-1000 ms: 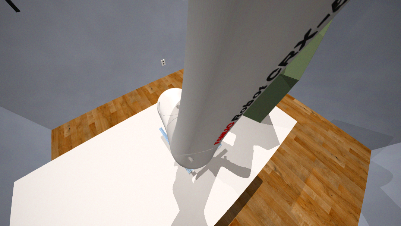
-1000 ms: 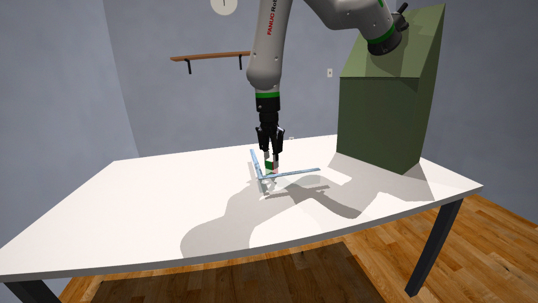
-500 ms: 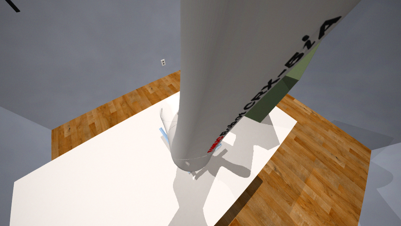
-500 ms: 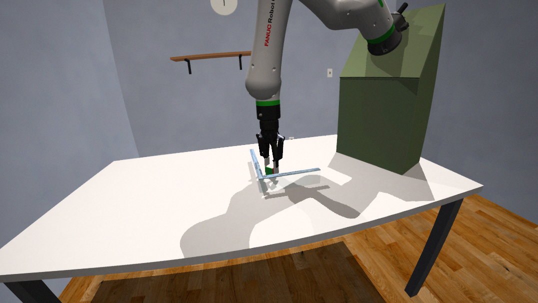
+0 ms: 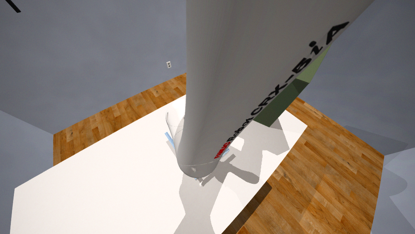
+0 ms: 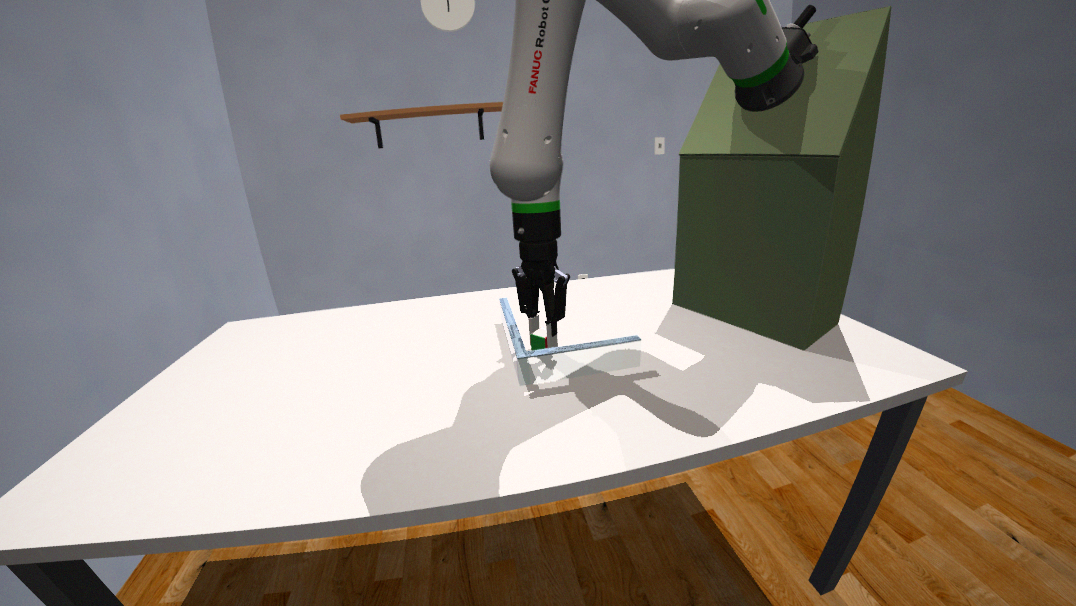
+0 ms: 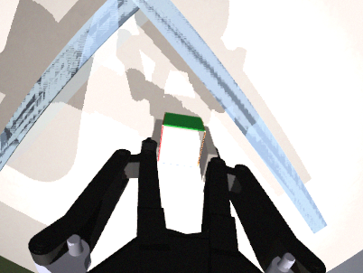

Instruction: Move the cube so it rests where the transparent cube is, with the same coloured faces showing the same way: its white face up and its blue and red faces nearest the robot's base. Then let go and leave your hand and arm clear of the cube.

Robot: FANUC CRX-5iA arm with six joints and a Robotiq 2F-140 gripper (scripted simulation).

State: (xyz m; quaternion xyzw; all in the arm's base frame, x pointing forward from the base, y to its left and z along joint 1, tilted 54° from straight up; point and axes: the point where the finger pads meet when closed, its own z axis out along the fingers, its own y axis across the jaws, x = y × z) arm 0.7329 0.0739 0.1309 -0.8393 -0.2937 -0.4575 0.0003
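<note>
My gripper [image 6: 540,325] points straight down and is shut on the cube [image 6: 539,340]. The cube is low over the white table [image 6: 451,406], in the inner corner of a pale blue L-shaped guide [image 6: 519,347]. In the exterior view its green face and a red edge show below the fingers. In the wrist view the cube [image 7: 181,148] shows white towards the camera and green on the far side, between my fingertips. I cannot make out the transparent cube apart from the held cube. In the top view the arm [image 5: 232,87] hides the cube and gripper.
The guide's two arms [image 7: 240,106] run away from the corner, one on each side of the cube. A tall green box [image 6: 768,225] stands on the table to the right. A wall shelf [image 6: 421,114] hangs behind.
</note>
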